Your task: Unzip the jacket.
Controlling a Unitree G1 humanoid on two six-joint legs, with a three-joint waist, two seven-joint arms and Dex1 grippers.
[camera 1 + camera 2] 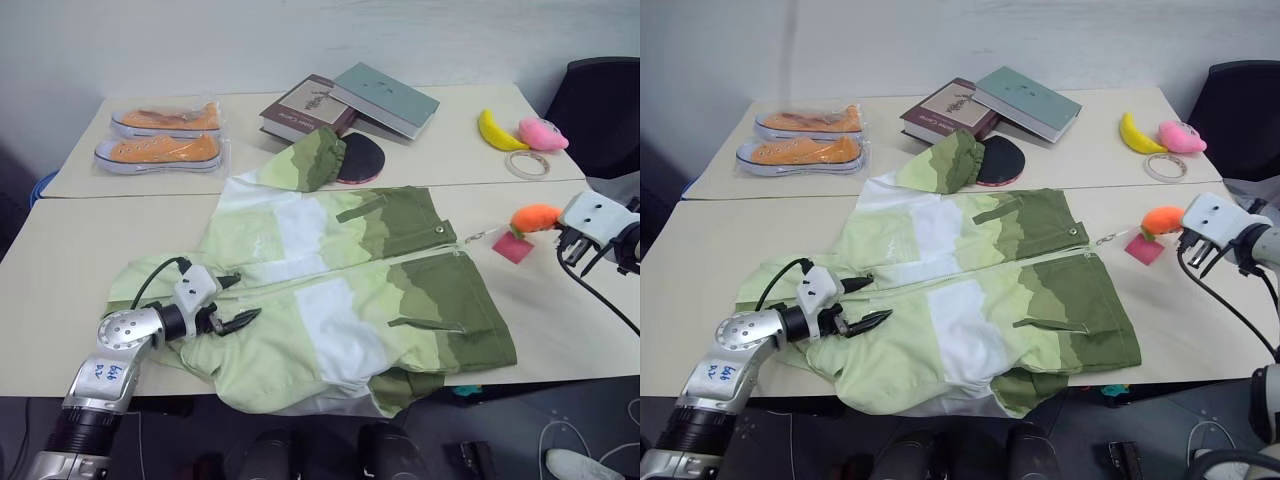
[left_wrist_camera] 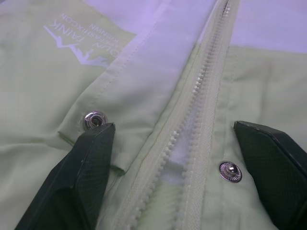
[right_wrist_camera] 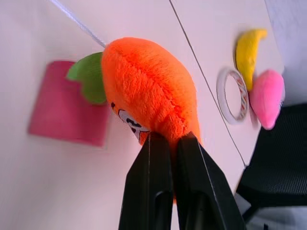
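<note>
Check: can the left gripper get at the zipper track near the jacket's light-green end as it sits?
Probably yes. The left gripper is open, fingers either side of the zipper track on the jacket, nothing between.

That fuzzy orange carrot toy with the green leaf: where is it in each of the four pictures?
Left eye view: the plush orange carrot toy is at the right edge, beside the right gripper.
Right eye view: same spot, just above the pink square card.
Left wrist view: no carrot here, just the light green jacket's zipper.
Right wrist view: centre, pinched by the shut black fingers.
Shared landmark: the pink card.
</note>
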